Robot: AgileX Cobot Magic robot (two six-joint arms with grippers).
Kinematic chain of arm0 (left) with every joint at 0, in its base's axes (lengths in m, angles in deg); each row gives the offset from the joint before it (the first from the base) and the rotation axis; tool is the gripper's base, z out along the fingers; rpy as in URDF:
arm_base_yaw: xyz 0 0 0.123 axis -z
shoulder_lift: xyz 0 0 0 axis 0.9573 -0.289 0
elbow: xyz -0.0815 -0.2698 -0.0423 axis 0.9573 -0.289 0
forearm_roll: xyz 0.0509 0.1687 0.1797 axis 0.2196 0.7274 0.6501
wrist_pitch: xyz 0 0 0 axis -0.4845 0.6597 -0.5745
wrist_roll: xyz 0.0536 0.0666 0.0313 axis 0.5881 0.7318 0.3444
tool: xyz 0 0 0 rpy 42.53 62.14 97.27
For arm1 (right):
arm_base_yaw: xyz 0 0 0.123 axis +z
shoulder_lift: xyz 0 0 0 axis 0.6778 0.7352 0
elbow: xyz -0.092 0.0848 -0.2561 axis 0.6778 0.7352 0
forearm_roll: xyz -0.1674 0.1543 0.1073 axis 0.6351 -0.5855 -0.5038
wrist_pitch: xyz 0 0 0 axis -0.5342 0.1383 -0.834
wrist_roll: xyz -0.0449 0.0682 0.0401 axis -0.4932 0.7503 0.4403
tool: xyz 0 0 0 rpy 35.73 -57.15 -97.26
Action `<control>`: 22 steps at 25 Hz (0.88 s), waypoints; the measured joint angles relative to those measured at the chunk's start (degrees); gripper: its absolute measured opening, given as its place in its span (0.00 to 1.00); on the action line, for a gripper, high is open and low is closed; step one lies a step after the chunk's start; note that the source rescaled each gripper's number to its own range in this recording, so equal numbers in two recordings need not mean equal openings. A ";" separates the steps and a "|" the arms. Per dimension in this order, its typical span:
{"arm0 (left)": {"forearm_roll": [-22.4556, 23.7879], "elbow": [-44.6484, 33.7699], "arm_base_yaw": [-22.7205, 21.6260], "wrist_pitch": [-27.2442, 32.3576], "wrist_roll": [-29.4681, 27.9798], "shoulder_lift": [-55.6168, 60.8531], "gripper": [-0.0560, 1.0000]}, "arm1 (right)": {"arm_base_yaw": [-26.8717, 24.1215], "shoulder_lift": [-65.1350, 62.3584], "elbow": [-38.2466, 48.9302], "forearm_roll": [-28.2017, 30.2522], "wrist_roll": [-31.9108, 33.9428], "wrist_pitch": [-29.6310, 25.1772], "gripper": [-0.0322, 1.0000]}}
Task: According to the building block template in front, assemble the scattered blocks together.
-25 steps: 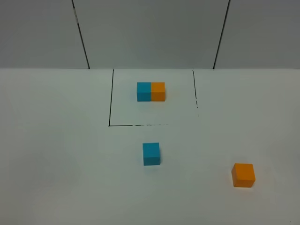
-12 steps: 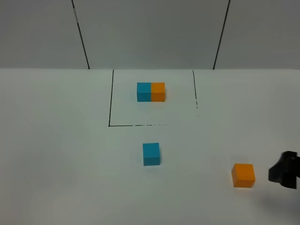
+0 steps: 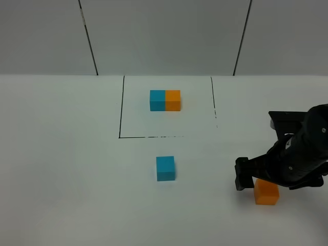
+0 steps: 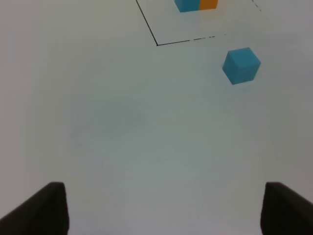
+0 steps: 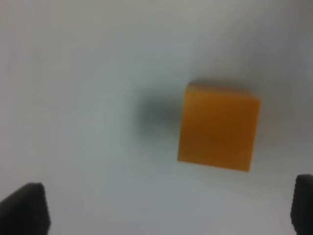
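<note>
The right claw (image 5: 164,205) hangs released, jaws spread wide. The orange cube (image 5: 217,128) lies just ahead of it, touching neither finger. The blue cube (image 3: 165,168) sits well off to its left, and the template bar (image 3: 165,100) lies farther beyond. The left claw (image 4: 161,210) gapes empty.

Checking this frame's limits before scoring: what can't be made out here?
- Orange cube: high view, right arm covers its far edge; right wrist view blurred.
- Right hand: wrist view's edge cuts off all but fingertips.
- Left hand: same; absent from high view.
- Template: cropped by left wrist view's edge.
</note>
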 joint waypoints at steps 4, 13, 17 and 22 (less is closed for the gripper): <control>0.00 0.00 0.00 0.00 0.00 0.00 0.69 | 0.08 3.89 -0.58 1.36 0.45 1.32 0.98; 0.00 0.00 0.00 0.00 0.00 0.00 0.69 | 0.45 10.81 -0.58 7.05 3.94 4.92 0.96; 0.00 0.00 0.00 0.00 0.00 0.00 0.69 | 0.33 13.18 -0.58 7.77 5.31 7.04 0.95; 0.00 0.00 0.00 0.00 0.00 0.00 0.69 | -0.50 13.80 -0.58 8.17 6.51 8.31 0.93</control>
